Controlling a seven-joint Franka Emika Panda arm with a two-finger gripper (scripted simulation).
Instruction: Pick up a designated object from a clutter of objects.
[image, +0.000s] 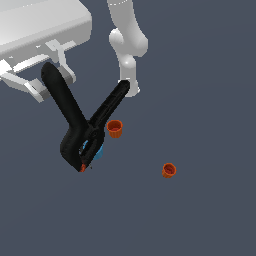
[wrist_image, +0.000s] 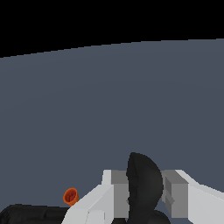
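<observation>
The black spring clamp (image: 80, 131) hangs above the floor in the exterior view, its two long handles spread in a V and its orange jaw tips pointing down. My gripper (image: 50, 77) is shut on the end of one handle. In the wrist view the gripper (wrist_image: 144, 189) has that black handle (wrist_image: 143, 177) between its white fingers (wrist_image: 114, 189). The other handle (wrist_image: 30, 214) lies low in that view. An orange cup (image: 115, 128) stands just behind the clamp. A second orange cup (image: 169, 170) stands apart toward the exterior view's right. The blue cup (image: 98, 151) is mostly hidden behind the clamp. The screwdriver is out of view.
The arm's white base column (image: 128, 47) stands at the back of the dark grey floor (image: 200, 100). One orange cup (wrist_image: 70, 196) shows small in the wrist view beside the fingers.
</observation>
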